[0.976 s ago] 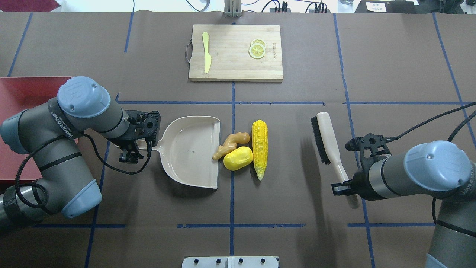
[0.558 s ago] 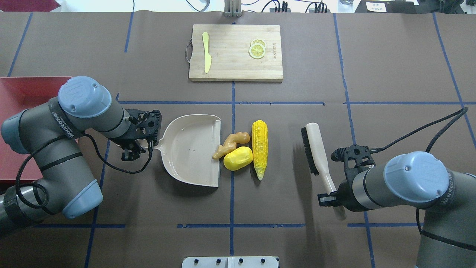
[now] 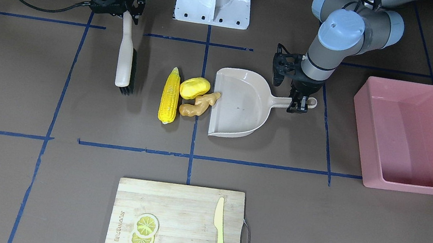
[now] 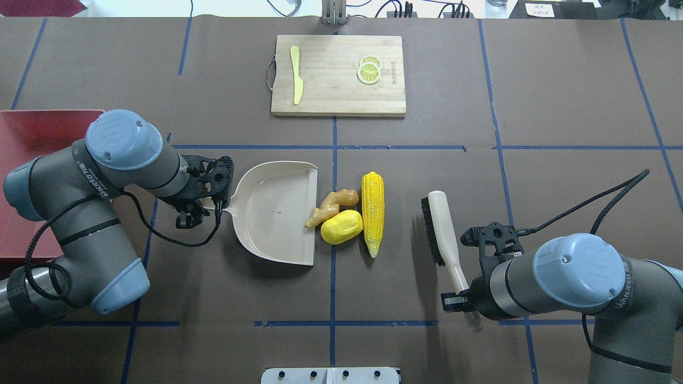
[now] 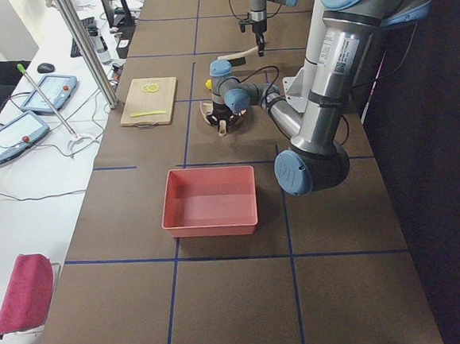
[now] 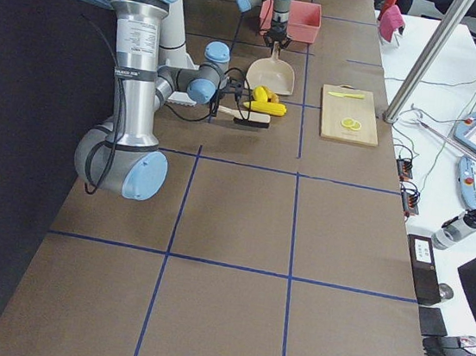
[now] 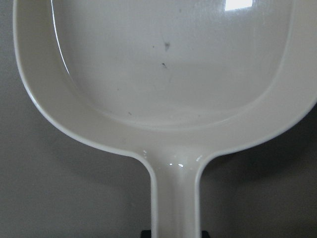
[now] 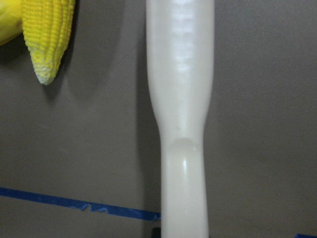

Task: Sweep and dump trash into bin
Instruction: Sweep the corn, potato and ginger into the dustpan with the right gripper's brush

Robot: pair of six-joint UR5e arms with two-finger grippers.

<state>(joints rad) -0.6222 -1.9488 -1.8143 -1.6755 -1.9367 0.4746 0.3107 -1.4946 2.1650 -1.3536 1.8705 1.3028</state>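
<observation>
Since a second ago my right arm has carried the brush (image 4: 440, 229) sideways toward the trash, and the dustpan (image 4: 272, 208) has shifted slightly. The right pincer (image 4: 460, 301) is clamped on the brush's pale handle, black bristles facing the corn cob (image 4: 372, 210), near it but apart; I cannot tell whether the bristles touch the table. The left pincer (image 3: 298, 104) is pinched on the dustpan's handle, with the pan's open edge turned to the trash.

The corn cob is bright yellow with rows of kernels and a pale tip, lying parallel to the pan's lip. The potato-like lump (image 4: 341, 226) is smooth, rounded and yellow, touching the cob. The ginger root (image 4: 331, 205) is knobbly and tan, one end at the pan's lip. All three lie on the table between pan and brush. The bin (image 3: 414, 188), a pink tub with sloped walls, sits at my left end of the table, well apart from the pan.

Lettering beginning "WANEED" runs along the left arm (image 4: 90, 176) and the right arm (image 4: 629, 290). The cutting board (image 4: 336, 74) carries a print too small to read.
</observation>
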